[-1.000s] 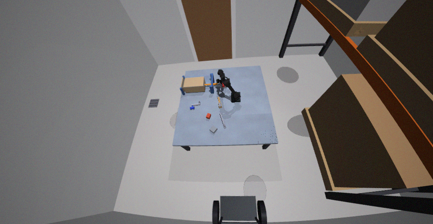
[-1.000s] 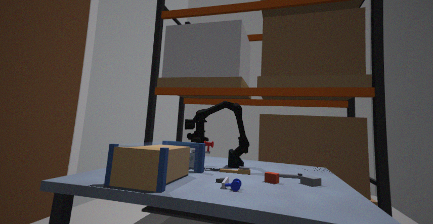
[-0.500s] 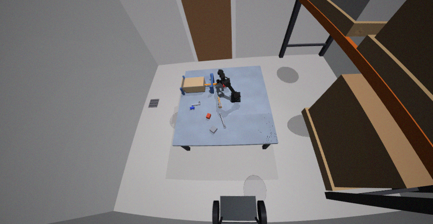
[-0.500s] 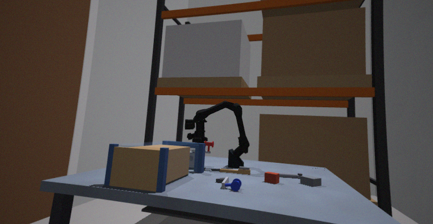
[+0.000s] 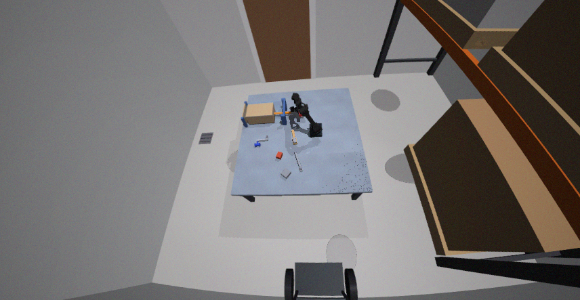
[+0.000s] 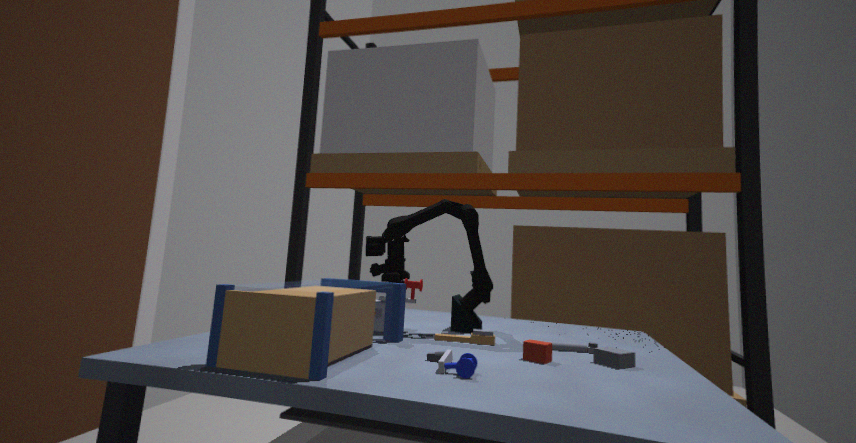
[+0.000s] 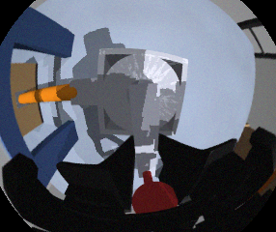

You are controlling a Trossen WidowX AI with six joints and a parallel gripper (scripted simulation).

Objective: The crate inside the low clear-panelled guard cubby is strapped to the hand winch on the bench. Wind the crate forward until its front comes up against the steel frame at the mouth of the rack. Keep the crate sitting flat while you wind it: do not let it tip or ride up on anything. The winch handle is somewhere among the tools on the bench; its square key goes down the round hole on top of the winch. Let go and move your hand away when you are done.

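The tan crate (image 5: 259,112) (image 6: 269,332) (image 7: 24,87) sits flat in the guard cubby. A gap remains between its front and the blue steel frame (image 5: 283,111) (image 6: 394,314) (image 7: 46,30). The orange strap (image 5: 277,113) (image 7: 46,94) runs through the frame toward the winch. The square winch (image 7: 173,68) lies beneath my gripper (image 5: 293,113) (image 6: 396,278) (image 7: 146,137), which is shut on the winch handle. The handle's red knob (image 5: 300,114) (image 6: 414,284) (image 7: 154,197) stands upright beside the fingers. The fingers and handle hide the hole, so I cannot tell whether the key is seated.
A blue-knobbed handle (image 5: 257,144) (image 6: 466,365), a red block (image 5: 279,155) (image 6: 537,351), a grey block (image 5: 285,173) (image 6: 613,358), a long grey tool (image 5: 298,162) and a yellow tool (image 5: 294,136) (image 6: 461,338) lie on the bench (image 5: 333,176).
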